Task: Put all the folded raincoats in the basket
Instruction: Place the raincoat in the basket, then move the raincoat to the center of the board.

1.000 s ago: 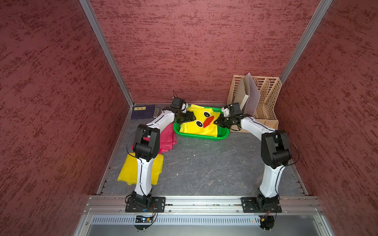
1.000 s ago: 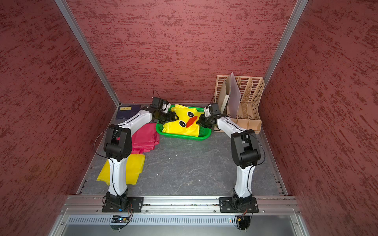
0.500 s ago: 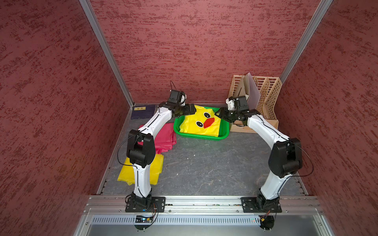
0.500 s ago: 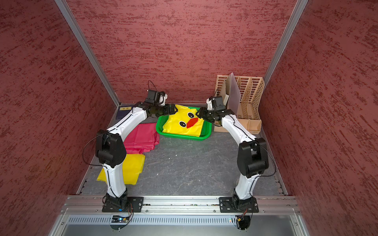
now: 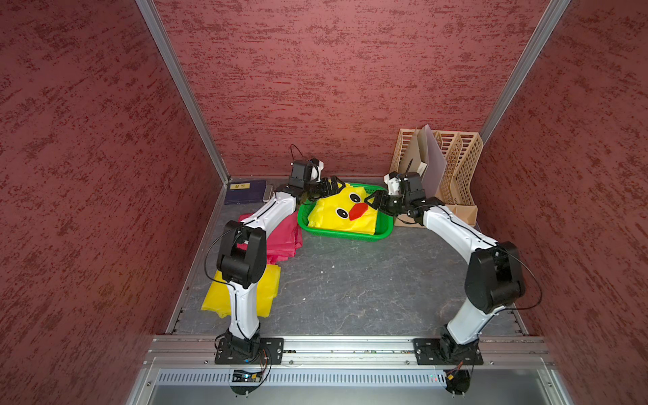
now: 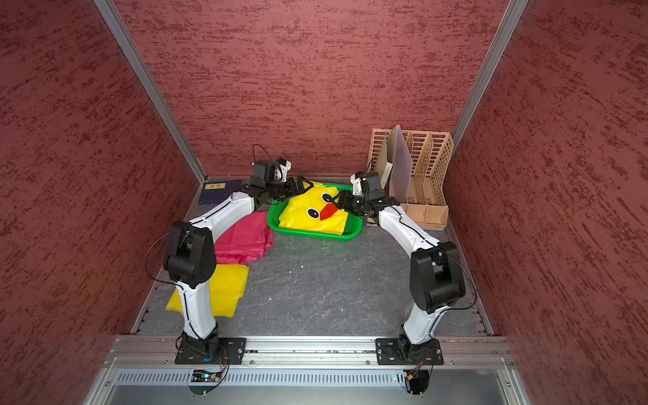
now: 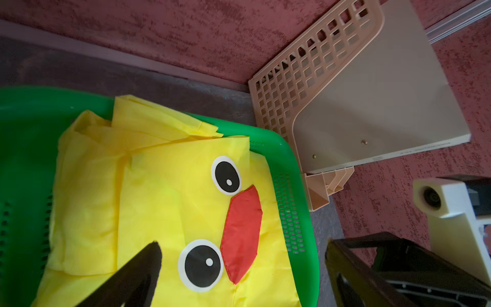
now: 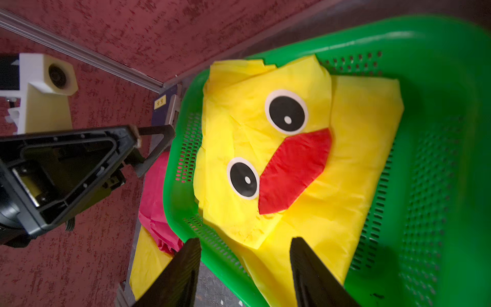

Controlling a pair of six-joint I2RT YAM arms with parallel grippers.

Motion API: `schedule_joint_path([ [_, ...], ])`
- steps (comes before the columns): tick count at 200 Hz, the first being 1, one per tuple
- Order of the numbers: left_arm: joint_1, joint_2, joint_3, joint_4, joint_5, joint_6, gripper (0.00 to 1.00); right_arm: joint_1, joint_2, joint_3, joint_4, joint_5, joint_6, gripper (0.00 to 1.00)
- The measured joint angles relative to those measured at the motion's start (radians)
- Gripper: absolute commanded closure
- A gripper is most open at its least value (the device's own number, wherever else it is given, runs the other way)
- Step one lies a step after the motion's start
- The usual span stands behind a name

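The folded raincoat, yellow with a duck face and red beak, lies inside the green basket at the back of the table. My left gripper hovers over the basket's left end, open wide and empty. My right gripper hangs over the right end, also open and empty. The left wrist view shows the raincoat in the basket below the open left gripper. The right wrist view shows the raincoat, the basket and the right gripper.
A beige lattice file rack with a grey folder stands right of the basket, close behind the right arm. A dark blue book lies in the back left corner. A pink folded sheet and a yellow one lie under the left arm.
Both grippers have let go of the raincoat and risen off it. The raincoat stays in the basket.
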Motion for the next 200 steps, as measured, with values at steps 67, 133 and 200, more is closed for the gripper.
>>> schedule_joint_path([
  [67, -0.003, -0.135, -0.125, -0.013, -0.106, 0.025, 0.0, 0.024, -0.034, -0.05, 0.09, -0.08, 0.028, 0.34],
  [133, 0.034, -0.632, -0.397, -0.13, -0.306, 0.067, 0.0, 0.269, -0.218, -0.089, 0.101, 0.032, 0.09, 0.34],
  [200, 0.103, -1.05, -0.721, -0.469, -0.49, -0.093, 0.0, 0.686, -0.198, -0.259, 0.149, 0.315, 0.284, 0.37],
])
